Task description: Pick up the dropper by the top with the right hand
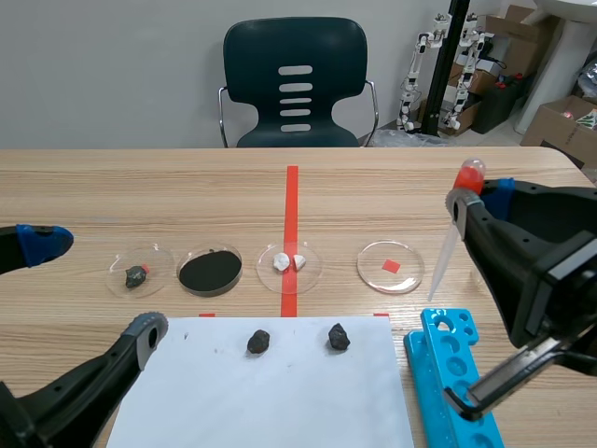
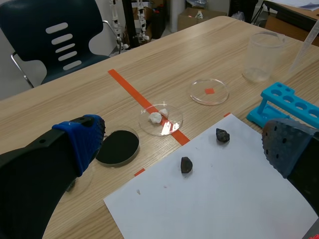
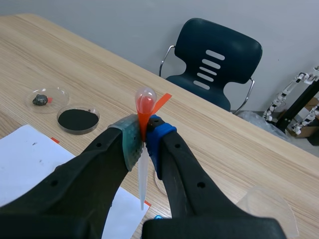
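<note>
The dropper (image 1: 450,245) has a red bulb and a clear tapering stem. My right gripper (image 1: 478,194) is shut on it just under the bulb and holds it in the air, tip down, above the blue tube rack (image 1: 448,373). In the right wrist view the bulb of the dropper (image 3: 145,102) sticks up from between the pads of the right gripper (image 3: 144,134), and the stem hangs below. The dropper's stem (image 2: 309,40) also shows in the left wrist view, beyond the rack (image 2: 284,102). My left gripper (image 1: 93,289) stands open and holds nothing at the table's near left.
Several petri dishes stand in a row: one with a dark rock (image 1: 138,271), one with black powder (image 1: 210,271), one with white pieces (image 1: 289,263), one bare (image 1: 390,266). Two dark rocks (image 1: 258,342) (image 1: 338,337) lie on white paper (image 1: 270,401). A clear beaker (image 2: 261,57) stands beyond the rack.
</note>
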Action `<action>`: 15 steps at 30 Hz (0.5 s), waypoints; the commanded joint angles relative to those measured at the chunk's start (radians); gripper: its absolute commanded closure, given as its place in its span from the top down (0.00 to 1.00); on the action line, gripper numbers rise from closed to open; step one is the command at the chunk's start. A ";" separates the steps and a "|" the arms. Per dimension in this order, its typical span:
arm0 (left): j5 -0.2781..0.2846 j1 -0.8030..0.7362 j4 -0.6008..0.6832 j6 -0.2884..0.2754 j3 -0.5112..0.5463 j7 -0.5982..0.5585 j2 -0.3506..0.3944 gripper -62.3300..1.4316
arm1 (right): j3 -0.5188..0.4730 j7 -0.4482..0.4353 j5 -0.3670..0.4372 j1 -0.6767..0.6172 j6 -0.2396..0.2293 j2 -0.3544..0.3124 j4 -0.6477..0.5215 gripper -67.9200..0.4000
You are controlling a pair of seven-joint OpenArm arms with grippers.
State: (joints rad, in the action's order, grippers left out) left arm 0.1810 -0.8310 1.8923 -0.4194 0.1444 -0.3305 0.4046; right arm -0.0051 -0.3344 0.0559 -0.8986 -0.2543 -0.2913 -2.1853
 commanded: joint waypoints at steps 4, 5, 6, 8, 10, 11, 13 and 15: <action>0.021 0.003 0.011 0.005 0.002 -0.018 -0.005 1.00 | -0.003 -0.011 0.008 -0.001 0.003 -0.002 -0.014 0.01; 0.021 0.003 0.011 0.005 0.002 -0.021 -0.005 1.00 | -0.003 -0.011 0.008 -0.001 0.003 -0.002 -0.014 0.01; 0.021 0.003 0.011 0.005 0.002 -0.029 -0.005 1.00 | -0.003 -0.011 0.008 -0.001 0.003 -0.002 -0.014 0.01; 0.022 0.003 0.011 0.005 0.002 -0.058 -0.005 1.00 | -0.003 -0.011 0.008 -0.001 0.003 -0.002 -0.014 0.01; 0.022 0.003 0.011 0.003 0.002 -0.084 -0.005 1.00 | -0.003 -0.011 0.008 -0.001 0.003 -0.002 -0.014 0.01; 0.021 0.003 0.011 0.000 0.002 -0.096 -0.005 1.00 | -0.003 -0.011 0.008 -0.001 0.003 -0.002 -0.014 0.01; 0.021 0.003 0.011 -0.003 0.002 -0.120 -0.005 1.00 | -0.003 -0.011 0.008 -0.001 0.003 -0.002 -0.014 0.01; 0.021 0.003 0.011 -0.003 0.002 -0.142 -0.005 1.00 | -0.003 -0.011 0.008 -0.001 0.003 -0.002 -0.014 0.01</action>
State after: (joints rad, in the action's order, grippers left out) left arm 0.1917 -0.8307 1.8923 -0.4206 0.1444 -0.4545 0.4046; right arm -0.0051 -0.3344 0.0559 -0.8986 -0.2543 -0.2913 -2.1853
